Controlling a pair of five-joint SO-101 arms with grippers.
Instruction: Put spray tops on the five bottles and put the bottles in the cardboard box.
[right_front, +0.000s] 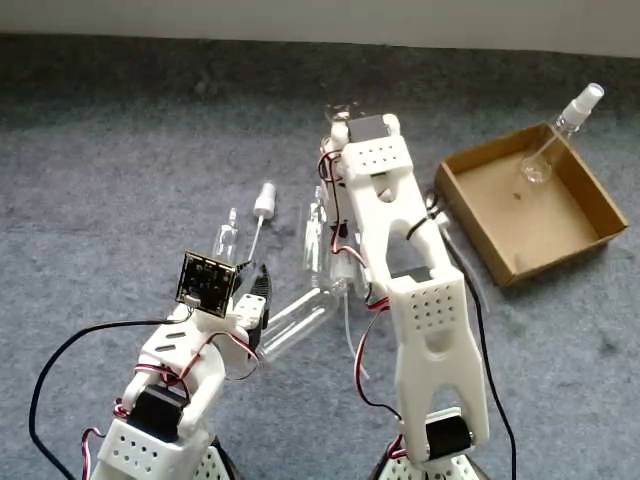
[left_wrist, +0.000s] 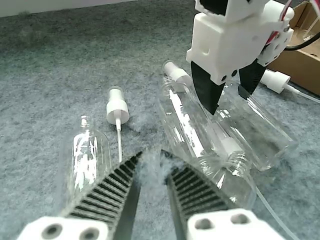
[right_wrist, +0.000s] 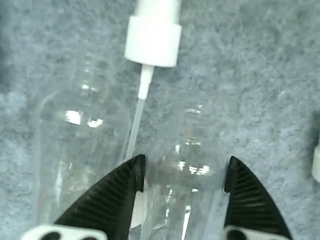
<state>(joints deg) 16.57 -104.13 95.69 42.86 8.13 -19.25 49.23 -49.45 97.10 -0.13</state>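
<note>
R end effector (right_wrist: 186, 161) is open, one finger on each side of a clear bottle (right_wrist: 192, 145) that lies on the grey counter (right_front: 120, 150) mid-scene. Can't tell if the pads touch it. A second bottle (right_wrist: 75, 130) lies right beside it. A spray top (right_wrist: 152, 37) lies just past their necks, its dip tube running down between the two.

L end effector (left_wrist: 151, 155) sits low over the counter at near left, jaws a little apart w/ nothing between them. Just beyond it lies an uncapped small bottle (left_wrist: 87, 155), w/ another loose top (left_wrist: 117, 105) and its tube alongside, to the right. A long bottle (right_front: 300, 315) lies on its side between the two arms, near the L one.

Cardboard box (right_front: 500, 215) is at far right, well apart from both end effectors. One capped bottle (right_front: 570, 120) is in it, tilted against the far-right corner, sprayer poking out over the rim.
</note>
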